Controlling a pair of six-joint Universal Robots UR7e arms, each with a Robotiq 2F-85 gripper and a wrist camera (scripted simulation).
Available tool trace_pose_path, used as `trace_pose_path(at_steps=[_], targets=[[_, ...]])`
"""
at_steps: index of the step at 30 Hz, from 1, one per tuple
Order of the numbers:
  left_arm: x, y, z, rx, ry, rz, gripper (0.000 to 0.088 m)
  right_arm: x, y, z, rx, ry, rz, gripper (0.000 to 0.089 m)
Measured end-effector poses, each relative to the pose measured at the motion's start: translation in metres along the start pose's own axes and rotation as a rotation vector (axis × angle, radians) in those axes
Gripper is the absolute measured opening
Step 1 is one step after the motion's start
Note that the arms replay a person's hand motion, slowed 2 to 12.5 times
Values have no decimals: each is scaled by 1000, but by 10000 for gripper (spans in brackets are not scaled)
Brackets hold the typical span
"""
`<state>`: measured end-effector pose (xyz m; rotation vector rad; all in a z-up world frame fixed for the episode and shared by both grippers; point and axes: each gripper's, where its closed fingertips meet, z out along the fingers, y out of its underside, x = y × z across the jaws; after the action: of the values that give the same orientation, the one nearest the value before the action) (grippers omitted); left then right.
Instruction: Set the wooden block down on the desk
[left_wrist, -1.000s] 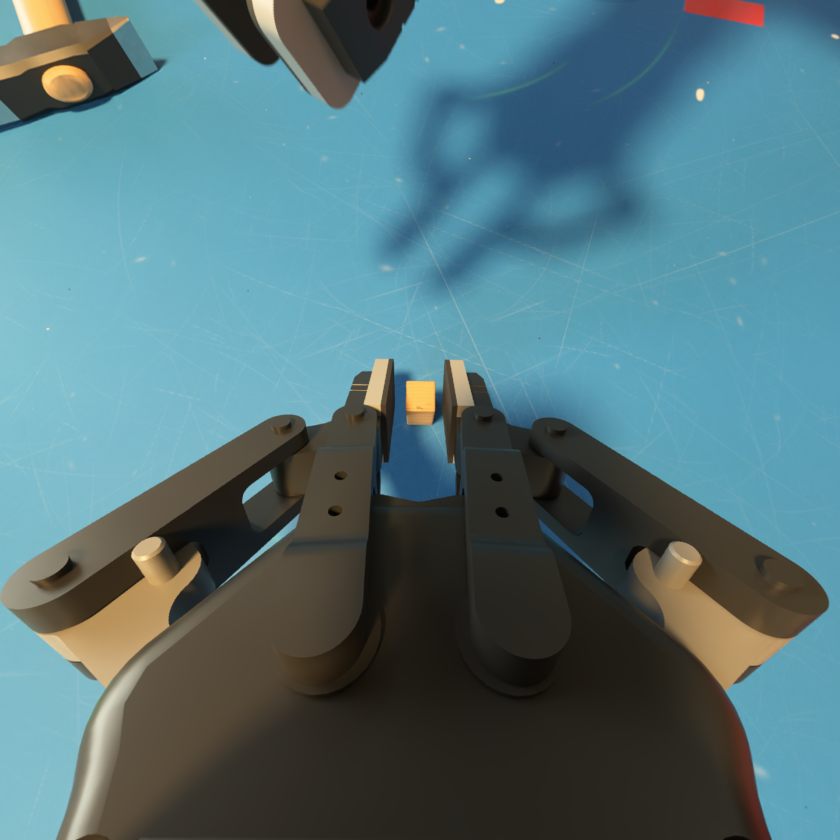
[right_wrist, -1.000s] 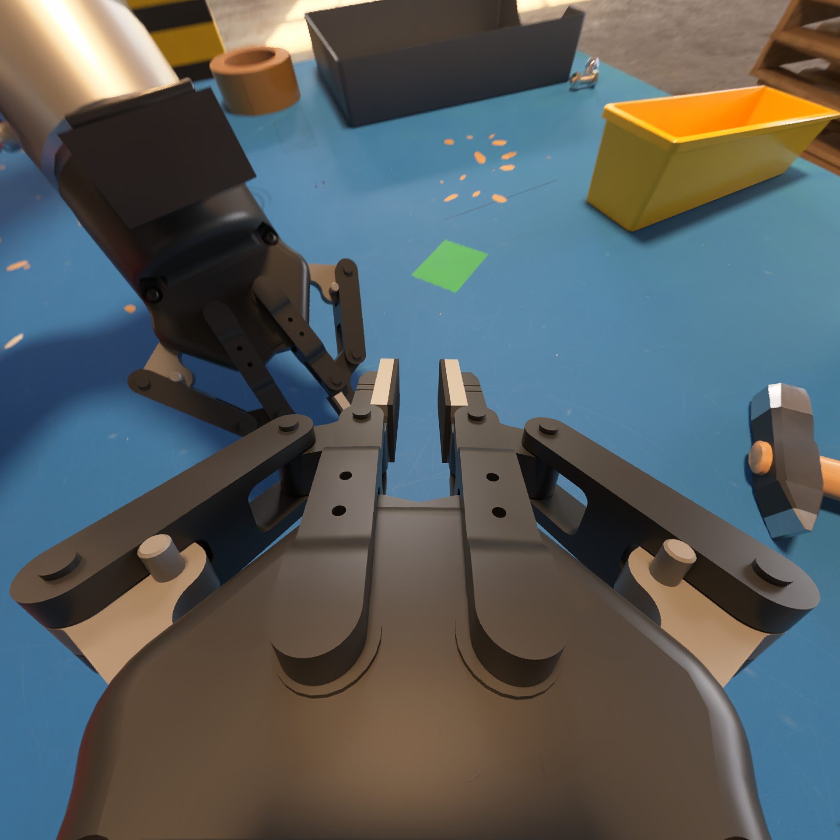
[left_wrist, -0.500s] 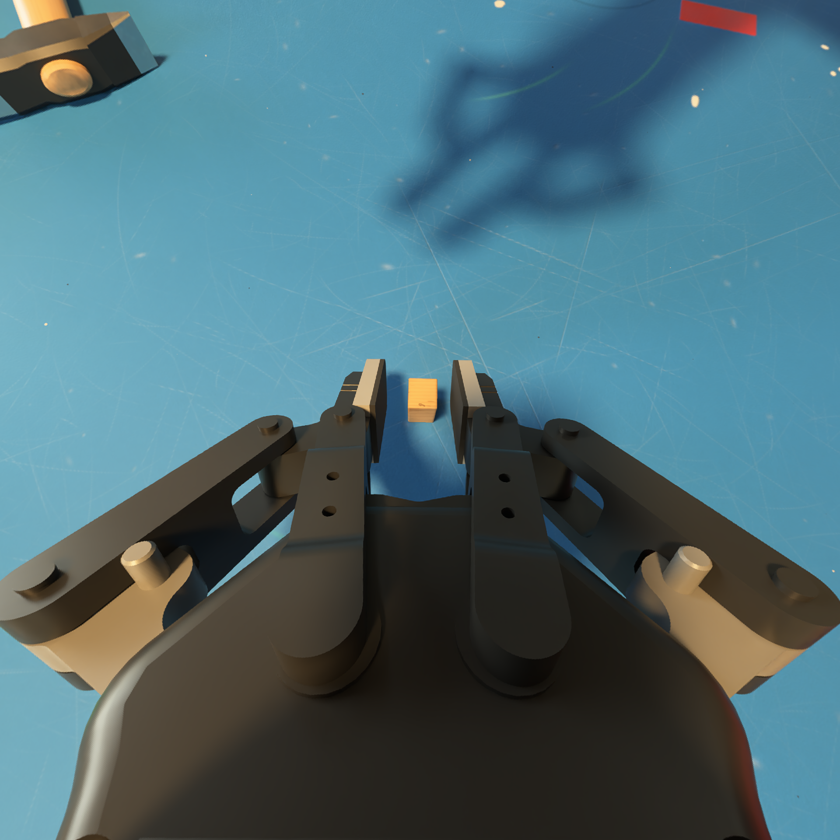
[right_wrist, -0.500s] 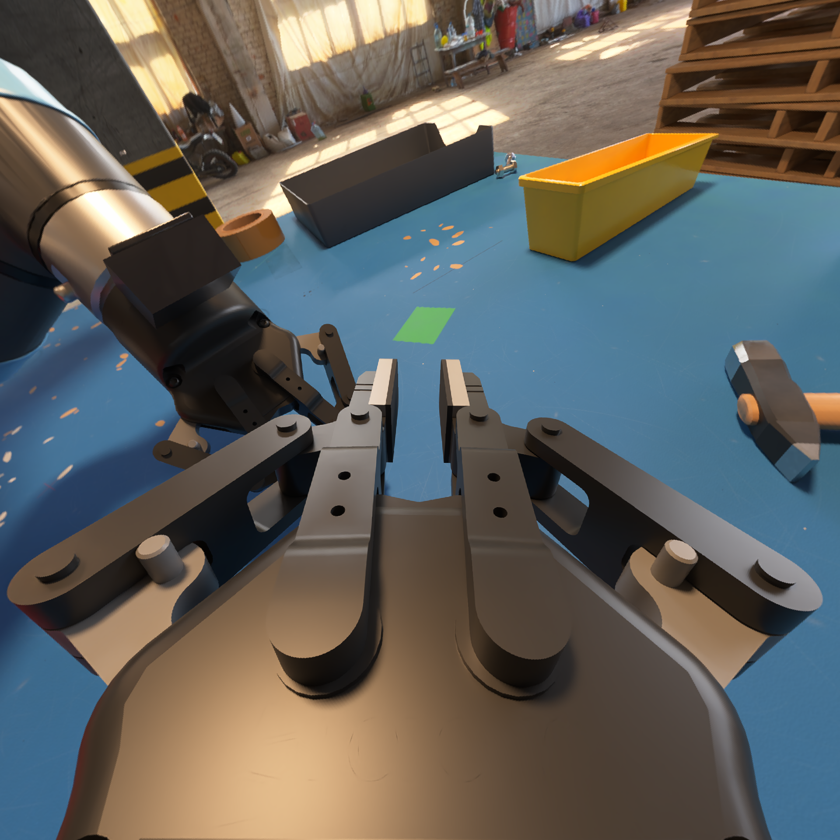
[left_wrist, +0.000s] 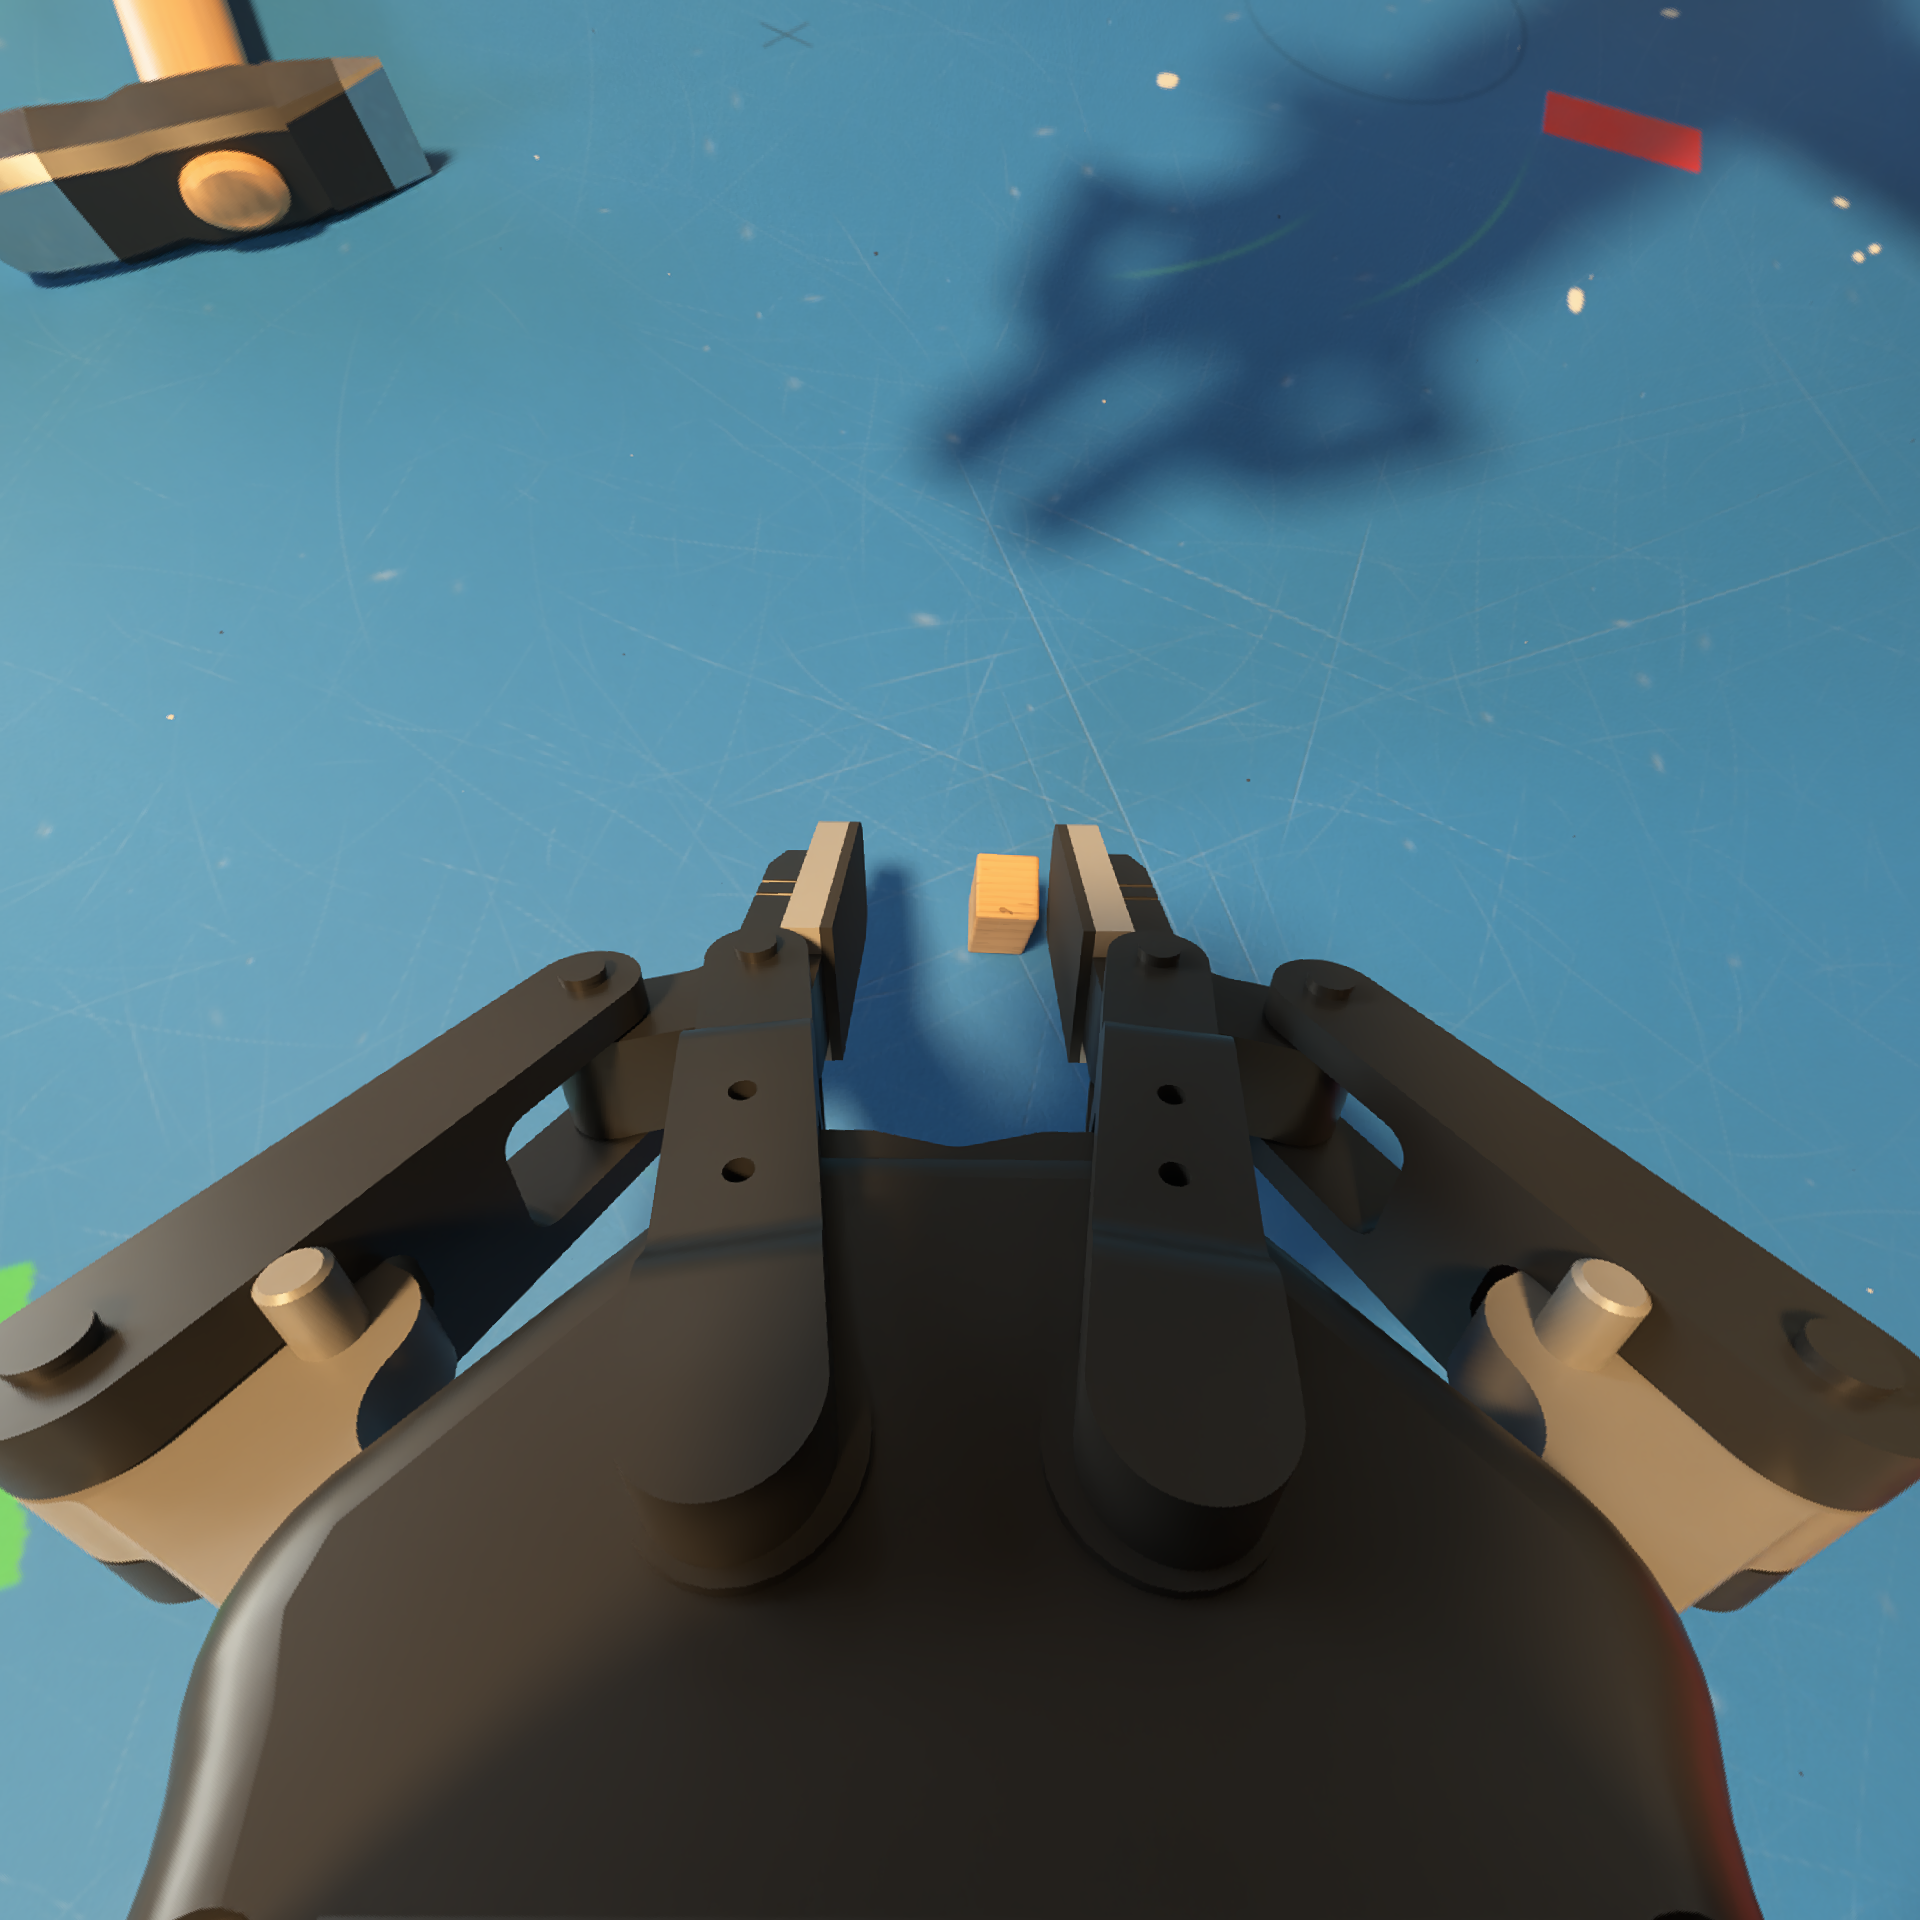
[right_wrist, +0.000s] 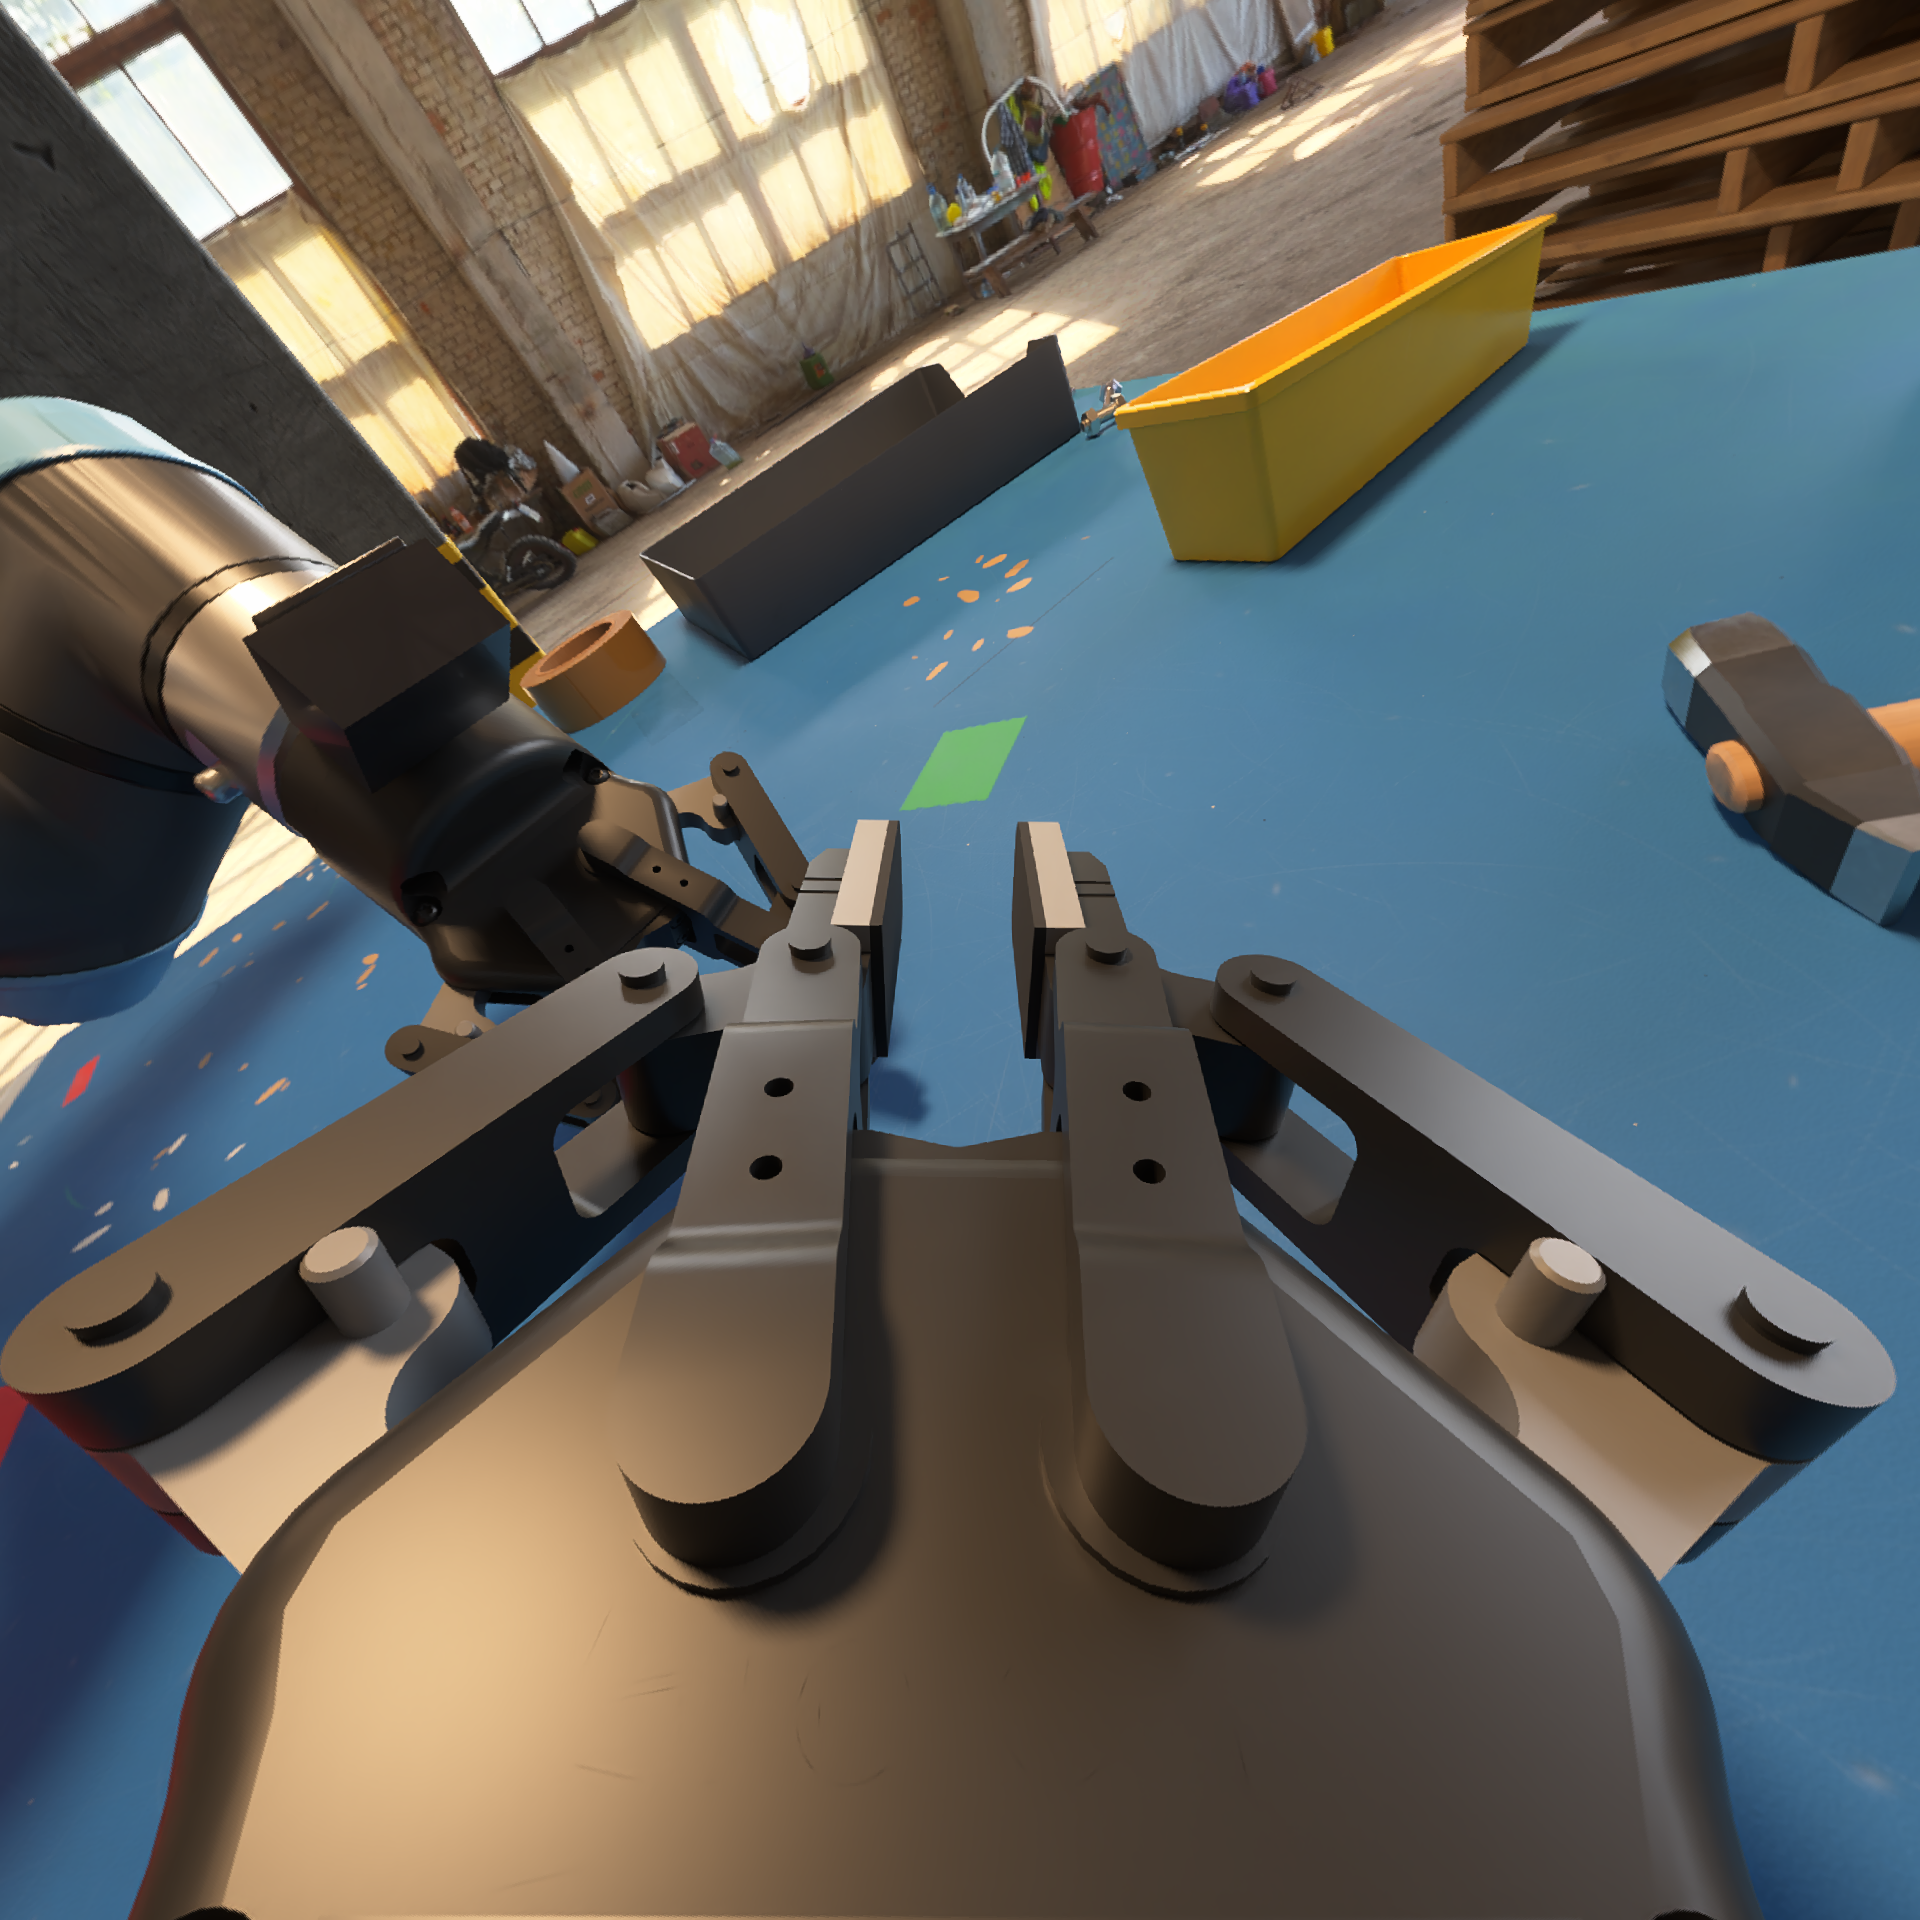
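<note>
Now: the wooden block (left_wrist: 1004, 902) sits on the blue surface (left_wrist: 623, 623), between the fingertips of the left gripper (left_wrist: 956, 904). Its jaws stand open. The block lies closer to the right pad, with a wide gap to the left one; from this angle it looks just clear of the right pad too, though I cannot be sure.

In the right wrist view, the right gripper (right_wrist: 956, 883) hangs above the surface with its jaws parted and nothing between them. The left gripper (right_wrist: 665, 883) shows to its left, low over the surface.

Surroundings: a hammer (left_wrist: 197, 171) lies far left in the left wrist view, well apart from the block; a red patch (left_wrist: 1621, 130) marks the surface far right. In the right wrist view a green patch (right_wrist: 964, 764) lies just beyond the fingertips, a yellow bin (right_wrist: 1340, 416) and a dark grey tray (right_wrist: 862, 509) stand farther off, and a brown ring (right_wrist: 592, 665) sits far left.
</note>
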<state>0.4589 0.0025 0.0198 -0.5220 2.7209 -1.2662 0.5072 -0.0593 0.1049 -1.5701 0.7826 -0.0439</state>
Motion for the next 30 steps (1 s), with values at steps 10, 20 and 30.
trace_pose_path(at_steps=[10,20,30], targets=[[-6,-8,-12,67,44,-75,340,6,2,-2,17,-8,69,222],[-8,-19,-29,172,153,-182,373,12,0,-3,36,-8,95,229],[-8,-31,-50,287,287,-277,426,15,4,-4,27,-5,103,232]])
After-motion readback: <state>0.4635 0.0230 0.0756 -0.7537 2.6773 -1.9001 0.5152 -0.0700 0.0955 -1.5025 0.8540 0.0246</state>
